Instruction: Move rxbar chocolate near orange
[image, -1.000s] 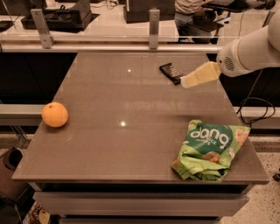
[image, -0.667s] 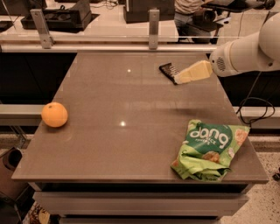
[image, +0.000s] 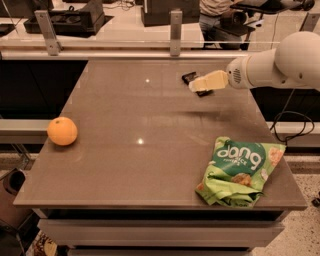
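Observation:
The rxbar chocolate (image: 189, 77), a small flat black-wrapped bar, lies at the far right of the table. My gripper (image: 196, 86) reaches in from the right on a white arm (image: 280, 62). Its cream tip is over the middle of the bar and hides that part. It does not touch the bar. The orange (image: 62, 131) sits near the table's left edge, far from the bar and the gripper.
A large green "dang" snack bag (image: 240, 170) lies at the near right corner. The brown table (image: 140, 110) has a rail with two upright posts (image: 175, 32) along its far edge. A cable hangs off the right side.
My gripper has moved left toward the black bar and now overlaps it. The bar, the orange and the green bag have not moved.

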